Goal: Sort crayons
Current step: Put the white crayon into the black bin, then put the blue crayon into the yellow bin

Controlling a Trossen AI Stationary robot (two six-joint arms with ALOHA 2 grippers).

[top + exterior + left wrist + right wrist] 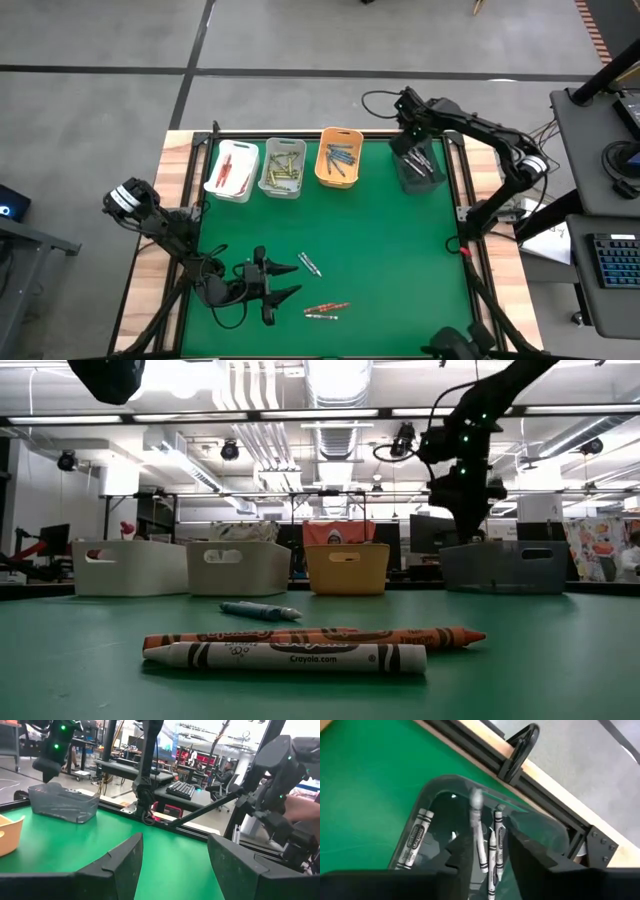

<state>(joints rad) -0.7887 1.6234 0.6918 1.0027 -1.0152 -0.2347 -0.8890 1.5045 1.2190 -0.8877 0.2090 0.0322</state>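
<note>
Five crayons lie on the green mat: two bluish ones side by side, two orange-red ones (326, 306) and a white one (321, 316). My left gripper (290, 280) hovers open just left of them, pointing level toward the table's right. My right gripper (490, 855) hangs over the dark grey bin (420, 170) at the far right, pointing down into it, fingers apart. A grey-white crayon (478, 827) stands between those fingers, its upper end blurred. More grey-white crayons (415, 840) lie on the bin's floor. My right gripper's fingers (462, 862) stand wider apart than the grey-white crayon between them. Whether either finger touches the crayon, I cannot tell. The crayon points roughly along the fingers, inside the dark grey bin's rim (445, 782).
A white bin (232, 170), a light grey bin (283, 167) and an orange bin (338, 158), each with crayons inside, stand in a row along the far edge. Black rails (485, 757) frame the mat. The two bluish crayons lie near the mat's middle (380, 240).
</note>
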